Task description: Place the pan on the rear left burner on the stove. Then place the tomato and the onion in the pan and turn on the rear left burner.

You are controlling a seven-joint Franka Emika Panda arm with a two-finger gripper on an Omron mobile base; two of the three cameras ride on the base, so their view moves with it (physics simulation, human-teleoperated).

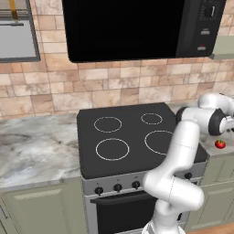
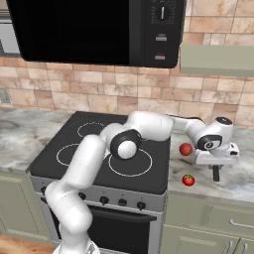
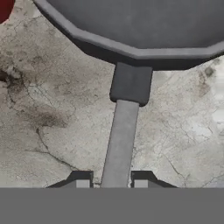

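Observation:
In the hand view the dark grey pan point(image 3: 140, 22) lies on the marble counter, its straight handle point(image 3: 120, 140) running down between my fingertips. My gripper point(image 3: 111, 183) is open around that handle. From the right base view the gripper point(image 2: 216, 171) hangs over the counter to the right of the stove point(image 2: 149, 176). The onion point(image 2: 186, 149) sits just left of the hand, and the tomato point(image 2: 188, 180) with its green cap lies nearer the counter's front edge. The rear left burner point(image 1: 108, 124) is bare. The tomato point(image 1: 220, 144) also shows beside my arm.
A black microwave point(image 1: 137, 27) hangs low over the cooktop. Black knobs point(image 1: 117, 187) line the stove's silver front panel. Marble counter point(image 1: 36, 146) stretches to the left of the stove. A red edge point(image 3: 4, 8) shows at the hand view's corner; which ball it is cannot be told.

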